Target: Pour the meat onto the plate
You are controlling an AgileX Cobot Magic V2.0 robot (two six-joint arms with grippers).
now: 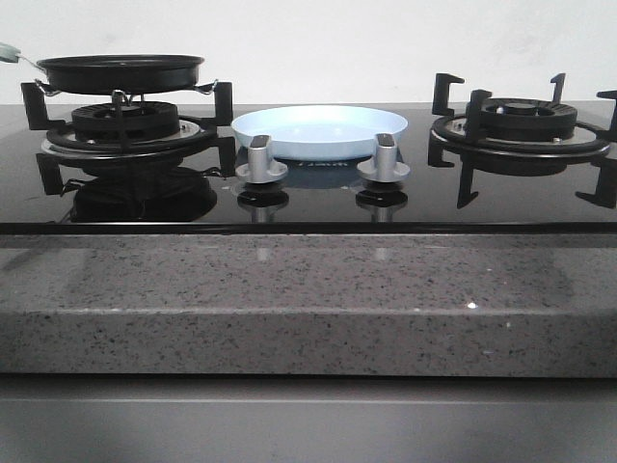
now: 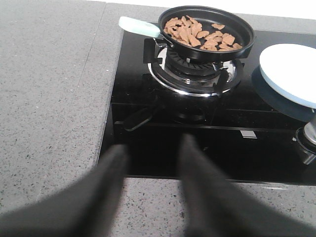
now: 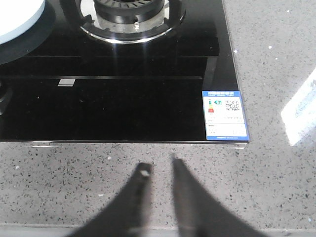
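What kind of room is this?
Probably a kitchen: a black glass gas hob with burners is set into a speckled stone counter, and a frying pan of meat sits on one burner.

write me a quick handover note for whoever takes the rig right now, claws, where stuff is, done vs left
Left claw: open, empty, over the counter edge in front of the left burner.
Right claw: open, empty, over the counter in front of the right burner.
The meat sits in the black pan on the left burner; the pan's pale handle points away from the plate.
The plate is bare, on the cooktop between the burners, behind the two knobs.
Done: nothing yet. Left: grip the handle, lift the pan, tip the meat onto the plate.
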